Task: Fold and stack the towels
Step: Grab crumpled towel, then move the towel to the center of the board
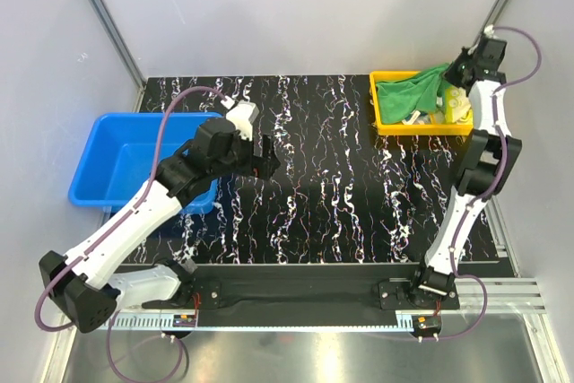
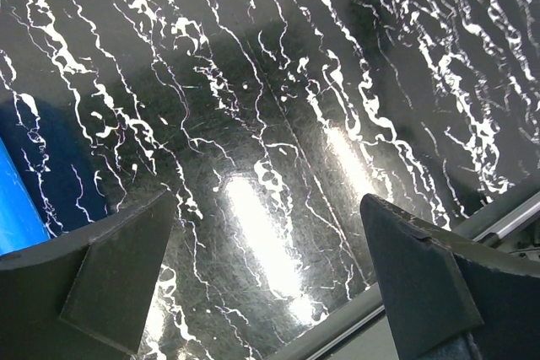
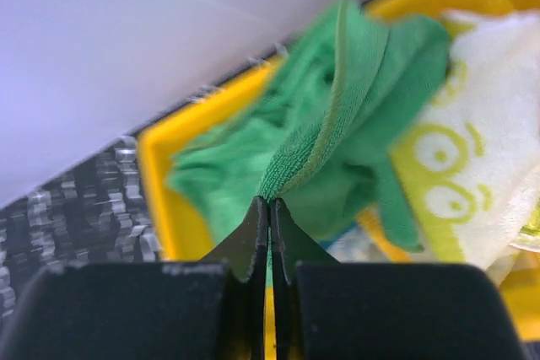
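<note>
Right wrist view: the right hand [image 3: 269, 205], closed tight, pinches the green microfibre towel [image 3: 337, 99] by its hem over the yellow bin [image 3: 160, 158]. That thin grip may slip, or drag the crocodile towel [image 3: 472, 124] out too. Left hand [image 2: 263, 233] gapes wide, empty, over the surface [image 2: 253, 82].

White arms [image 1: 134, 217] carry black joints [image 1: 211, 145], purple cables [image 1: 161, 141], black end effector fingers [image 2: 110, 276].
</note>
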Robot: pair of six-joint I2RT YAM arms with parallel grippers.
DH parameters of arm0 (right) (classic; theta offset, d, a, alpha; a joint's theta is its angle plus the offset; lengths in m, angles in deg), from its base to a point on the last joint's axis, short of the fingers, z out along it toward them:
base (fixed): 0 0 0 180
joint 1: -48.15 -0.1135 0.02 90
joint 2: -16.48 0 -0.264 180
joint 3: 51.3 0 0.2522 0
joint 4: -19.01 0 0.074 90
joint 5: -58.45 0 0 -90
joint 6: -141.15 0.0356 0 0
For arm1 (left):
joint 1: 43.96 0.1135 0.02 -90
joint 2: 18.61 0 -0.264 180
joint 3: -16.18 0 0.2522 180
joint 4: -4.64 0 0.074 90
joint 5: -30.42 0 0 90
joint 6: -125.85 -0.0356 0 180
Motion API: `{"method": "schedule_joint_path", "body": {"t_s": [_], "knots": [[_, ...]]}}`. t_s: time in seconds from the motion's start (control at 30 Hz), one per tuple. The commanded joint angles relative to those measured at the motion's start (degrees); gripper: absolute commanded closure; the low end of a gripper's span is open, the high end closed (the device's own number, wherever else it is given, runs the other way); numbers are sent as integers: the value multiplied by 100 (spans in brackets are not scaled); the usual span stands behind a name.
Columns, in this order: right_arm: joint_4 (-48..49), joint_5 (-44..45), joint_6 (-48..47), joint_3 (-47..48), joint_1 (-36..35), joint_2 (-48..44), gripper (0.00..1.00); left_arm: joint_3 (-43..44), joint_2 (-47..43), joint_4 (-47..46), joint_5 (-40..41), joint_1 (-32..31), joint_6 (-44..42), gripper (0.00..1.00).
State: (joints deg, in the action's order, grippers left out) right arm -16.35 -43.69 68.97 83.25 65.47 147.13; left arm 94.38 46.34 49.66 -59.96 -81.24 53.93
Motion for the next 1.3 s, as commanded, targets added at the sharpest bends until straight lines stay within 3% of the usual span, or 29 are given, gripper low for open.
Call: {"method": "schedule_joint_path", "body": {"t_s": [0.0,0.17,0.3,0.4,0.5,0.53,0.73,0.83,0.93,0.97,1.0,1.13,1.27], "knots": [[-422,-517,107,655,-377,-1601,100,235,-210,-182,21,98,212,1],[-1758,-1018,-59,1078,-887,-2578,100,770,-456,90,195,151,213,1],[-2023,-1869,237,570,-1257,-3727,100,1289,-614,415,512,230,186,1],[-1690,-2625,704,-702,-1477,-4702,100,1430,-773,521,557,247,221,1],[-1190,-3039,1160,-2687,-1661,-5791,100,1308,-870,661,539,256,370,1],[-831,-3222,1214,-3885,-1697,-6066,100,1107,-913,644,513,265,458,1],[42,-2664,2136,-8292,-2040,-7825,99,219,-984,555,266,265,590,1],[-176,-2190,2462,-9219,-2049,-8502,93,16,-809,617,319,265,626,1],[-668,-1724,2436,-9285,-2049,-8925,73,-90,-607,486,214,256,626,1],[-791,-1591,2332,-9206,-2049,-8943,61,-107,-545,425,188,256,626,1],[-880,-1476,2279,-9110,-2057,-8873,58,-116,-458,363,162,265,626,1],[-539,-1116,1989,-8407,-2048,-8101,55,33,209,82,73,256,635,2],[155,-895,1409,-7563,-2057,-6444,58,208,799,-156,-365,256,652,2]]}}
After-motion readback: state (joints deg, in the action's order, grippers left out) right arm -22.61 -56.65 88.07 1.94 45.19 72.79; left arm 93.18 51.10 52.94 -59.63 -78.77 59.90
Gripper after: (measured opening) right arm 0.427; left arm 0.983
